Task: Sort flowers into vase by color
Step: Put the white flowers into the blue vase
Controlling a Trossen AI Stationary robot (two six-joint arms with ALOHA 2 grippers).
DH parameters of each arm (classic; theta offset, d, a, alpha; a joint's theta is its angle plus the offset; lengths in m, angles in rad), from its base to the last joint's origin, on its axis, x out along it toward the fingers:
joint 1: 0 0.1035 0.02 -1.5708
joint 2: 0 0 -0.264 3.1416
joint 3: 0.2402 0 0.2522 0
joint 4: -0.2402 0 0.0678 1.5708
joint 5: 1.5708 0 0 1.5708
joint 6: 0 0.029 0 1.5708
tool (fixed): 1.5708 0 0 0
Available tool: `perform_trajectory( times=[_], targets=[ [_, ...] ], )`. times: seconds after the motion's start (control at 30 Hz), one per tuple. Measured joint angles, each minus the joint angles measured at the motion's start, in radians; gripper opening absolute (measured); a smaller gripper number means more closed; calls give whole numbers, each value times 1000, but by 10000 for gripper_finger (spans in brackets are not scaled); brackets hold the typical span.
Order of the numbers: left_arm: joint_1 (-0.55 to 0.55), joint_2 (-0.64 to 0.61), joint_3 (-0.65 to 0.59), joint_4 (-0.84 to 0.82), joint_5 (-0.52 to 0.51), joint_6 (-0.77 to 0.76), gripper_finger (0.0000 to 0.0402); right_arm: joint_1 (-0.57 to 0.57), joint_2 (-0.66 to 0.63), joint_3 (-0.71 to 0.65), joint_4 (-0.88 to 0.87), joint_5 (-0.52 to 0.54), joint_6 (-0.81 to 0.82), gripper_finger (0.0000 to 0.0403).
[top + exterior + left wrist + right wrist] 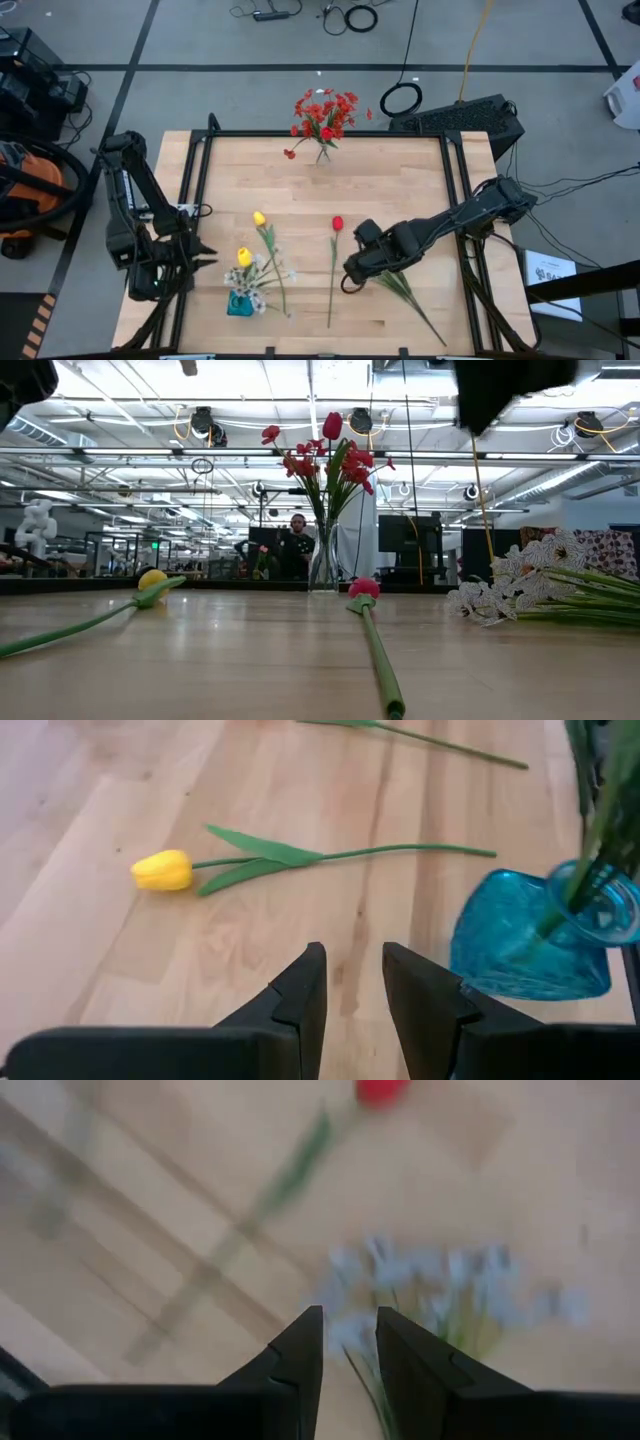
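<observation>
- Your right gripper [352, 272] hangs over the middle of the table [400, 170], toward the right side. Its fingers [300, 1350] have only a thin gap between them, and you hold nothing in it.
- Just under that gripper you see a spray of small white blossoms [440, 1285] lying flat on the wood. In the high view its green stem [412, 298] runs out toward the near right corner.
- A red tulip [337, 224] lies flat just left of your right gripper. Its long stem points at the near edge.
- Your left gripper [200, 258] waits by the left edge of the table. Its fingers [305, 995] are a little apart, with nothing between them.
- A blue glass vase [535, 935] stands close to the left gripper, near the front edge. It holds a yellow tulip [244, 258] and some white blossoms [268, 278].
- Another yellow tulip [259, 218] lies flat on the wood just behind the blue vase. Its stem runs toward the near edge.
- A clear glass vase [323, 560] stands at the far edge of the table, in the middle. It is full of red flowers [325, 112], and they stand up straight.
- One small red bloom [289, 154] hangs low beside that clear vase.
- Far off in the room behind the table, a person [296, 545] sits at a desk.
</observation>
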Motion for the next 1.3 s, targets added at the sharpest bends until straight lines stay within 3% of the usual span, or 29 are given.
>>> perform_trajectory(
  times=[0.2,0.37,0.73,0.97,1.3],
  targets=[
    [0,-32,0,-91,8,-134,107,48,0,-168,46,-242,30,89],
    [0,-69,-27,-132,37,-202,107,114,0,-261,90,-359,36,89],
    [0,-97,-136,31,36,-261,107,230,0,-461,361,-434,118,89],
    [1,-96,-137,65,21,-262,107,265,0,-527,371,-440,162,89],
    [52,-96,-137,104,17,-261,107,277,-6,-633,521,-447,235,89]
  ],
)
